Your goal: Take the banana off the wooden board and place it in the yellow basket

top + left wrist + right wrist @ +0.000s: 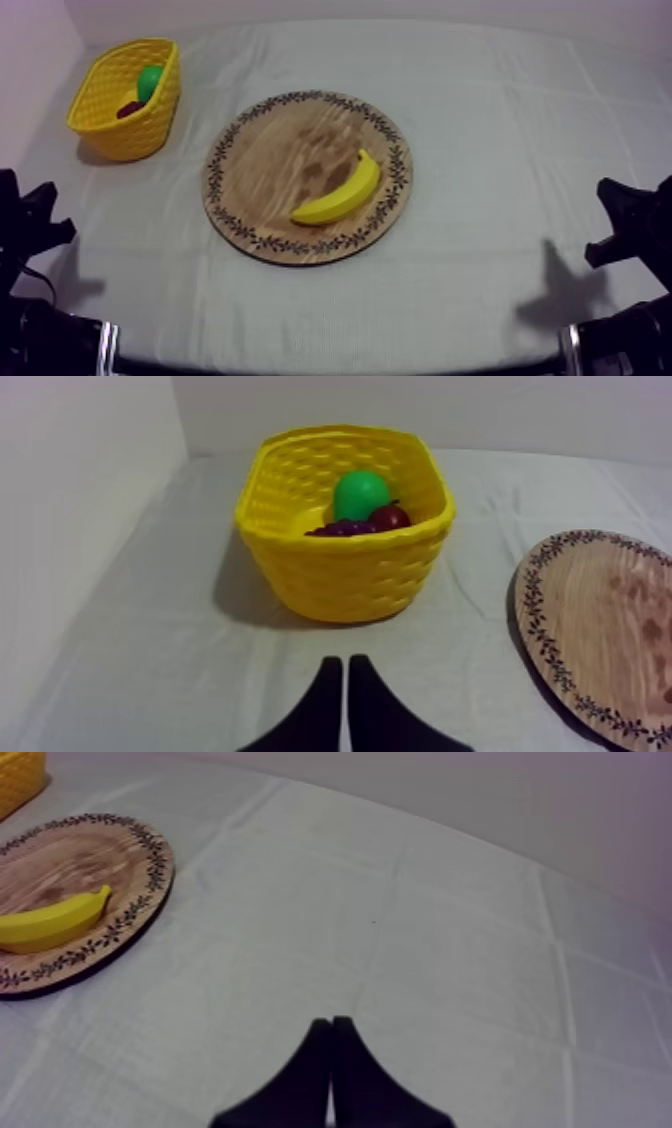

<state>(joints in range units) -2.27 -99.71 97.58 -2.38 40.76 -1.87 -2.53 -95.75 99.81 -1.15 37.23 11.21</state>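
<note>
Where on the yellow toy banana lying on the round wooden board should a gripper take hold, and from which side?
Probably its thick middle, from straight above, fingers across the narrow width. The yellow banana lies flat on the round wooden board, curved, with tapering ends that would likely slip.

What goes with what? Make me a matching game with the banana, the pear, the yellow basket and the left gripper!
Things:
1 banana
2 pear
3 yellow basket
4 left gripper

Matches:
A shut on nothing
B lying on the wooden board
C standing off the board, to its left in the top view
D inside the basket

Pairs: 1-B, 2-D, 3-C, 4-A
</note>
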